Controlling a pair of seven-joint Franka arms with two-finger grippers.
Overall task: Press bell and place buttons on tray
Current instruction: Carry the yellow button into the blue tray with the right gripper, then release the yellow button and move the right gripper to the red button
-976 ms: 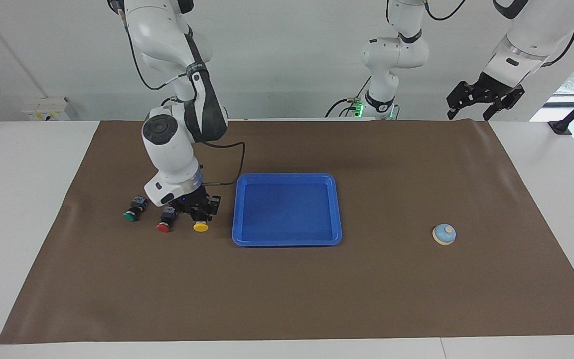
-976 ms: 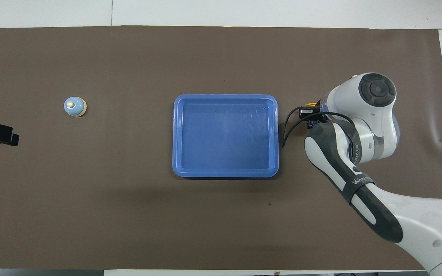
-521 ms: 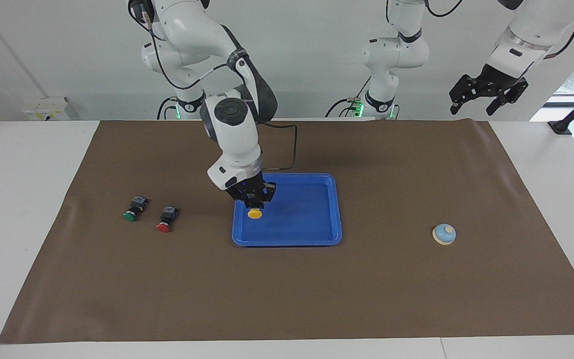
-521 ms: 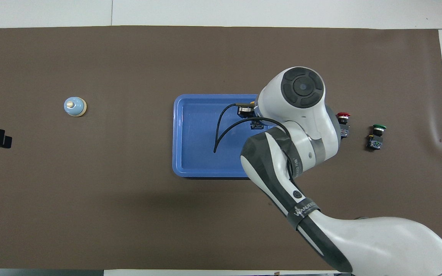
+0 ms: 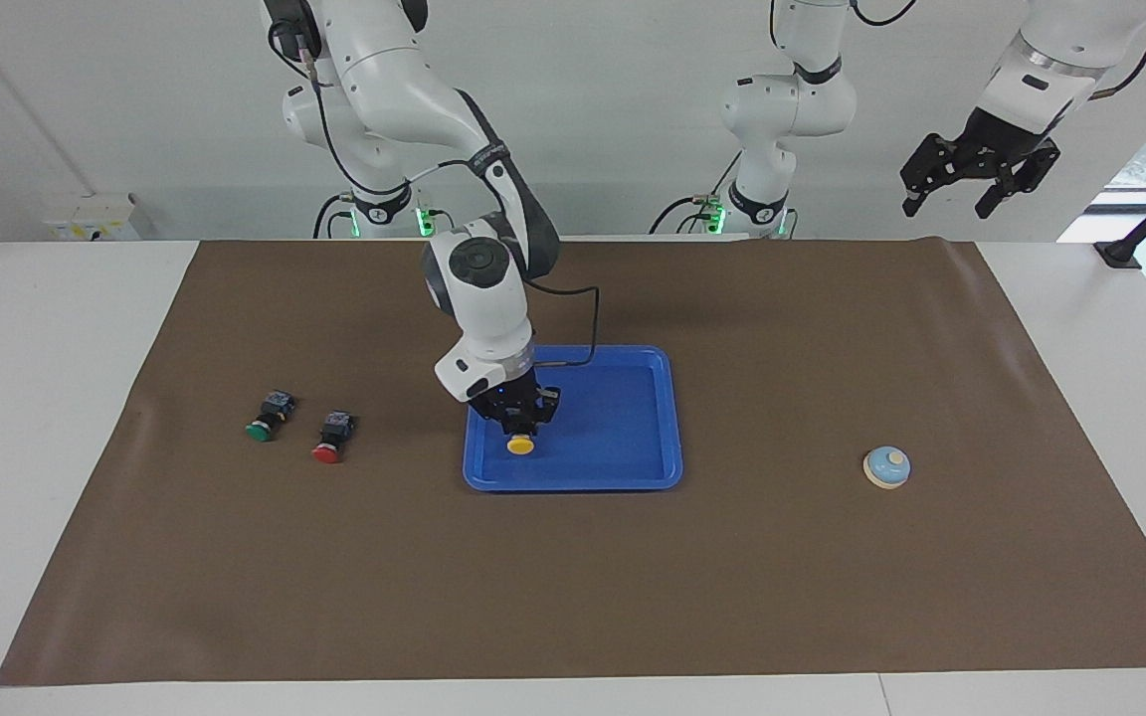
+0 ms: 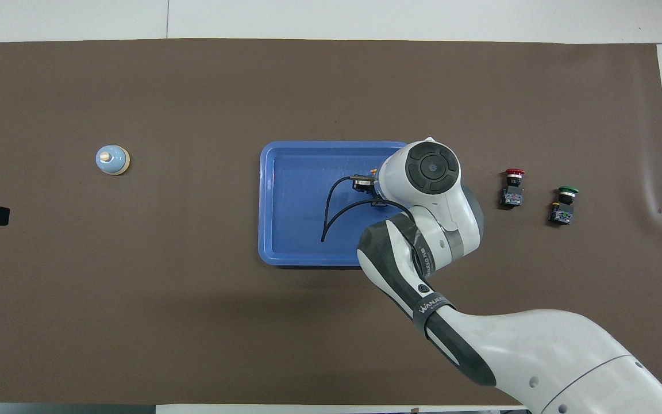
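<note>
- Currently, the right gripper (image 5: 520,435) is low over the blue tray (image 5: 633,438), at the tray's end toward the right arm, its fingers clamped on the black body of the yellow button (image 5: 520,446), cap pointing away from the robots.
- Whether the yellow button touches the tray floor cannot be told.
- Out toward the right arm's end of the table from that gripper, the red button (image 5: 328,441) and the green button (image 5: 267,419) lie side by side on the brown mat (image 5: 573,577), the green one the more distant of the two.
- Toward the left arm's end, well apart from the tray, sits the bell (image 5: 886,467).
- High above its own end of the mat, about midway between front and back, the left gripper (image 5: 947,202) waits with fingers spread apart.
</note>
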